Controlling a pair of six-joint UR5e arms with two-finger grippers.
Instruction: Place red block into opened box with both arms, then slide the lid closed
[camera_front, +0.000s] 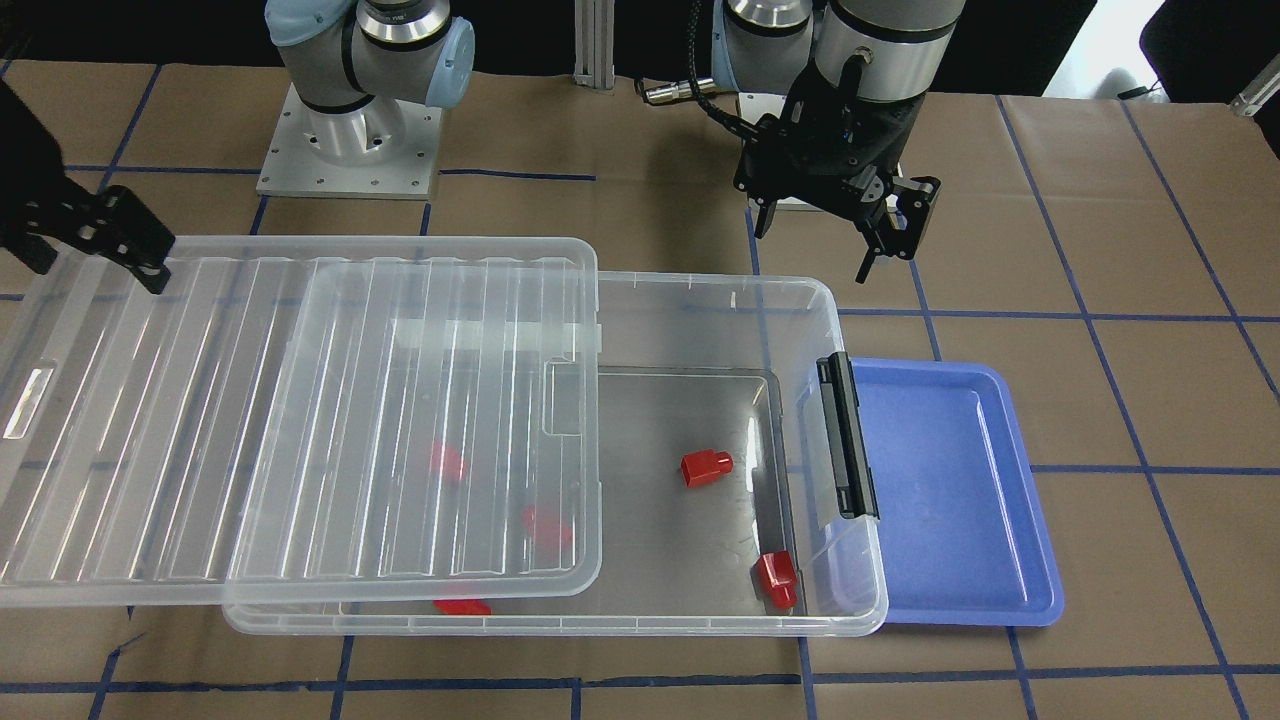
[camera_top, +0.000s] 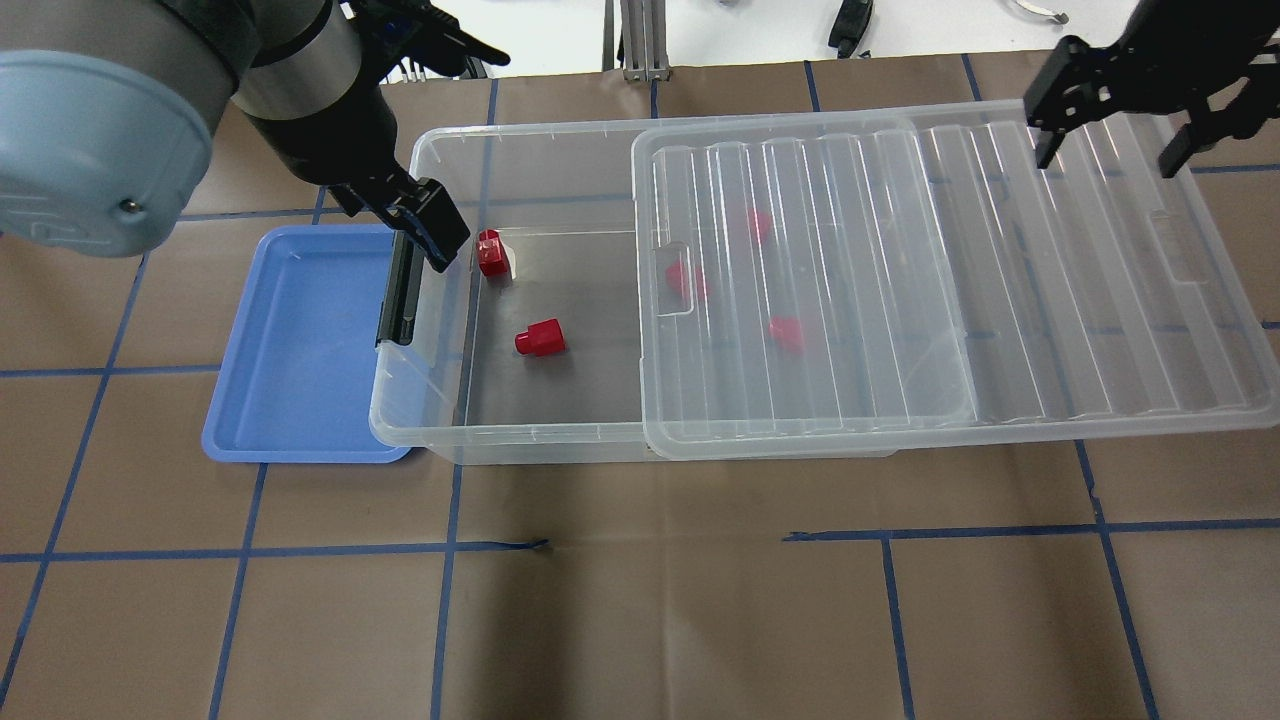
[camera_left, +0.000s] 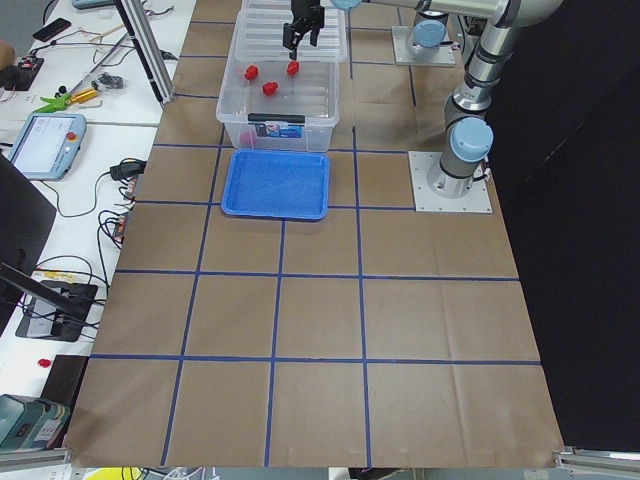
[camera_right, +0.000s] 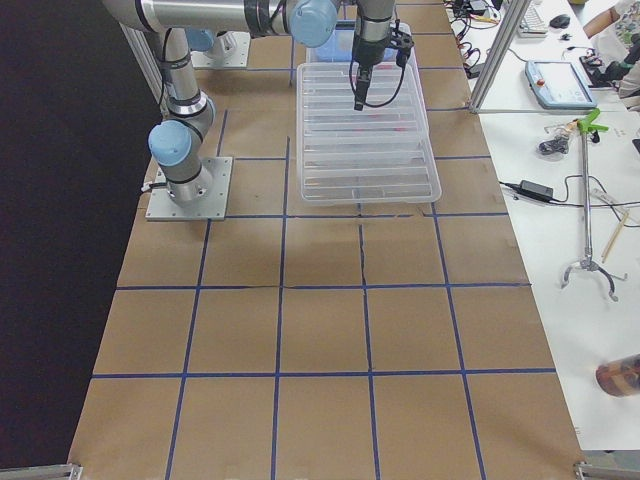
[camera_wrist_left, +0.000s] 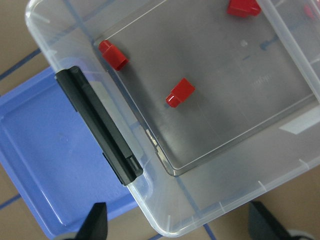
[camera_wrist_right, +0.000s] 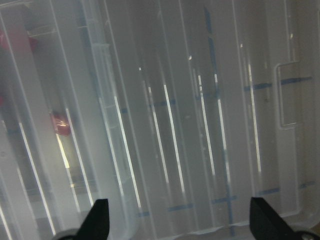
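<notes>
Two red blocks (camera_front: 706, 466) (camera_front: 777, 578) lie on the uncovered floor of the clear box (camera_front: 830, 300), near its black latch end. Several more red blocks show blurred through the ribbed clear lid (camera_top: 900, 300). The lid covers roughly half the box and overhangs the end away from the latch. My left gripper (camera_front: 812, 250) hangs open and empty above the box's back rim at the latch end; in the left wrist view its gripper (camera_wrist_left: 180, 225) frames that corner. Open and empty too, my right gripper (camera_top: 1105, 150) hovers over the lid's overhanging end, with the lid's ribs below it (camera_wrist_right: 180, 225).
A blue tray (camera_front: 950, 480) lies flat against the box's latch end with nothing in it. Brown paper with blue tape lines covers the table (camera_top: 640, 600). The two arm bases stand behind the box.
</notes>
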